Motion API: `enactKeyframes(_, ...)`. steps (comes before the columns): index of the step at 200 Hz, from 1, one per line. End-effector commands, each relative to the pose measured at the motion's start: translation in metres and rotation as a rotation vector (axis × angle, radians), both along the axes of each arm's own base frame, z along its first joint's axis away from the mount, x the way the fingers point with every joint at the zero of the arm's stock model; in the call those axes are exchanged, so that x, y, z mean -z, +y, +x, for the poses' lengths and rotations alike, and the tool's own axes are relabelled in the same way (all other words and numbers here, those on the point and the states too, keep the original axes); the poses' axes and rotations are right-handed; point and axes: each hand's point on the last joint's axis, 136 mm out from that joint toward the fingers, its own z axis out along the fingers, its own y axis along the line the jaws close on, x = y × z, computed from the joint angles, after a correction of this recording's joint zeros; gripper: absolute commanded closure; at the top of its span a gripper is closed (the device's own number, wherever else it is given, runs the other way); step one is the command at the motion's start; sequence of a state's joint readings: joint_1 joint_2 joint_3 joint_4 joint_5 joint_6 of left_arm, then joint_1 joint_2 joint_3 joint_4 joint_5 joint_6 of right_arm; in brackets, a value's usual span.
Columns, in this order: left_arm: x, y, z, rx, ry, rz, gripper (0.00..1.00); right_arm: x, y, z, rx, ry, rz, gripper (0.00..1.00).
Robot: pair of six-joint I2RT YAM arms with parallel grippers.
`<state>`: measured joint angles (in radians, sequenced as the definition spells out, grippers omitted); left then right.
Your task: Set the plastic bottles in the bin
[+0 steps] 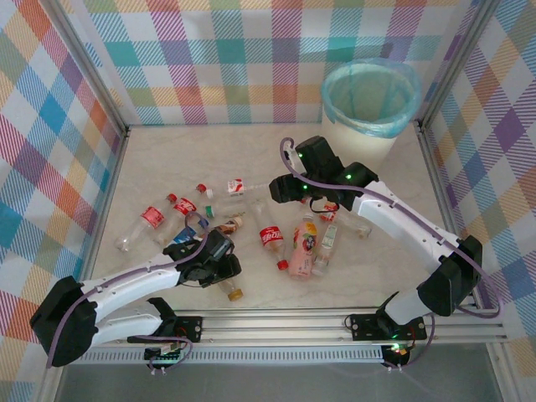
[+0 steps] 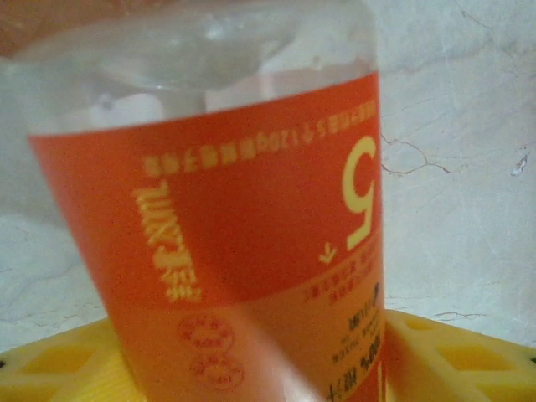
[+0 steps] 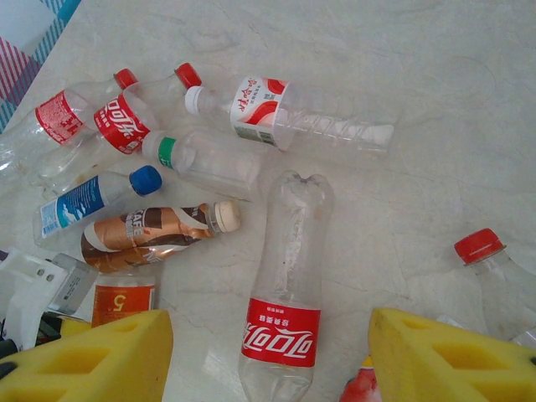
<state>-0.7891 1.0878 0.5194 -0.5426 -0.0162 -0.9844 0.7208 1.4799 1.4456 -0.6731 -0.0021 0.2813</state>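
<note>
Several plastic bottles lie in a loose heap mid-table. My left gripper is closing on an orange-labelled bottle, its yellow pads on both sides; that bottle's cap end pokes out towards the near edge. My right gripper hangs open above a clear cola bottle with a red label, fingers well apart on either side and not touching it. The bin, white with a light blue liner, stands at the far right corner.
Around the cola bottle lie a white-capped bottle, a green-capped one, a blue-capped one, a brown coffee bottle and a red-capped one. A pink bottle lies beside it. Checked walls close three sides.
</note>
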Motion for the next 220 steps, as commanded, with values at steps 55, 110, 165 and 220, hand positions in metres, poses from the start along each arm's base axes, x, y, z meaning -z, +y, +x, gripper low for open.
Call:
enactKeyframes(55, -0.09, 0.006, -0.002, 0.139, -0.189, -0.055, 0.48, -0.056, 0.015, -0.014, -0.101, -0.055, 0.122, 0.37)
enactKeyframes(110, -0.227, -0.008, 0.003, 0.523, -0.674, -0.097, 0.54, -0.155, 0.057, -0.086, -0.588, -0.176, 0.519, 0.32)
enactKeyframes(165, -0.301, -0.016, 0.011, 0.867, -1.006, 0.109, 0.53, -0.165, 0.076, -0.121, -0.8, -0.124, 0.544, 0.27)
enactKeyframes(220, -0.321, -0.046, 0.005, 1.026, -1.092, 0.038, 0.52, -0.15, 0.089, -0.133, -0.834, -0.132, 0.482, 0.22)
